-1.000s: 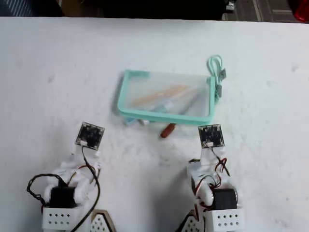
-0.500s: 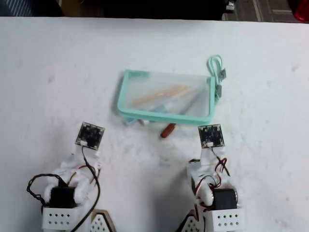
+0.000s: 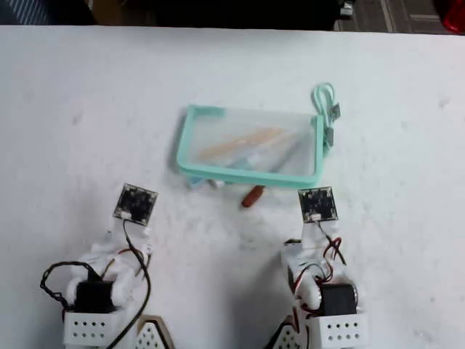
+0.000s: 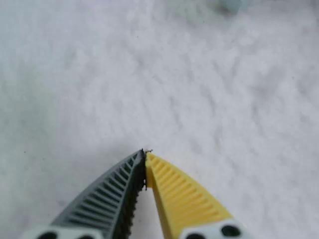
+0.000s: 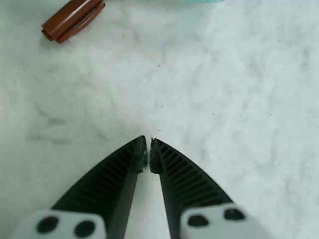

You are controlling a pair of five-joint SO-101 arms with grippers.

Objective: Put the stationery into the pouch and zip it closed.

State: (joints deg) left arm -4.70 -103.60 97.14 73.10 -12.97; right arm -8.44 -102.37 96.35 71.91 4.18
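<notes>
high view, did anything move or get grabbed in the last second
Nothing visibly changed. The pouch lies where it was with stationery inside. The brown marker is still outside it, by its near edge. The left gripper and right gripper stay parked short of the pouch, jaws shut on nothing.

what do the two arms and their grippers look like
The left arm and right arm are white shells with black motors, black and red cables and a square black board at each wrist. The left gripper has one grey and one yellow finger, ribbed and tapered; the right gripper has two black ribbed fingers. White mounts with dark holes back each pair.
</notes>
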